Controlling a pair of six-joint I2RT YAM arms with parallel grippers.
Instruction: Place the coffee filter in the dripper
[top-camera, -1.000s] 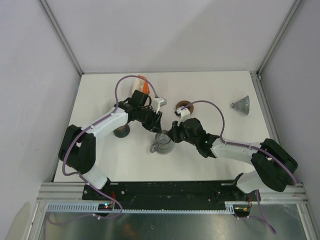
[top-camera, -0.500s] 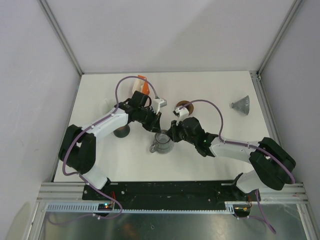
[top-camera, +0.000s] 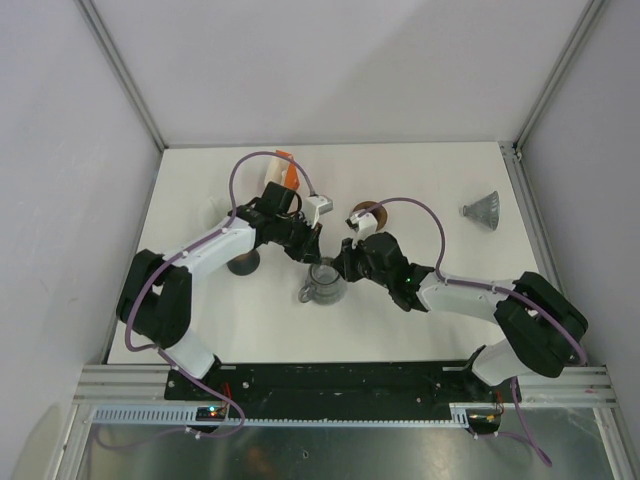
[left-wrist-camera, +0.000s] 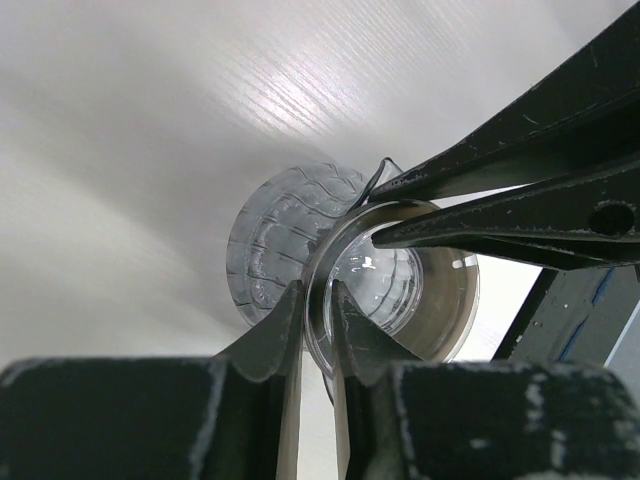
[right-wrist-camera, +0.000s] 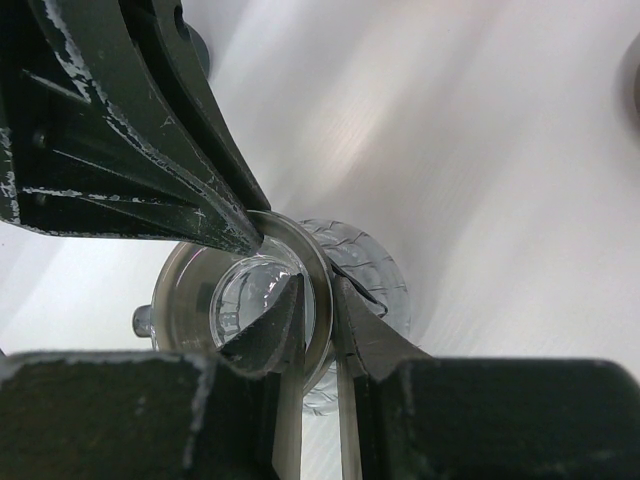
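The clear glass dripper (top-camera: 325, 286) stands at the table's middle, its handle toward the near left. My left gripper (top-camera: 312, 253) reaches it from the far left and is shut on its rim (left-wrist-camera: 322, 250), one finger inside and one outside. My right gripper (top-camera: 343, 268) comes from the right and is shut on the back right of the rim (right-wrist-camera: 322, 262). The ribbed glass body (left-wrist-camera: 270, 245) shows beyond the rim in both wrist views. A grey cone-shaped coffee filter (top-camera: 482, 210) lies alone at the far right, away from both grippers.
A white and orange object (top-camera: 283, 170) sits at the back behind the left arm. A dark round piece (top-camera: 243, 264) lies under the left forearm. A brown round object (top-camera: 368, 211) is behind the right wrist. White walls enclose the table.
My left gripper has closed onto the dripper's rim. The right gripper has kept its grip and shifted slightly left. The dripper has edged a little to the left.
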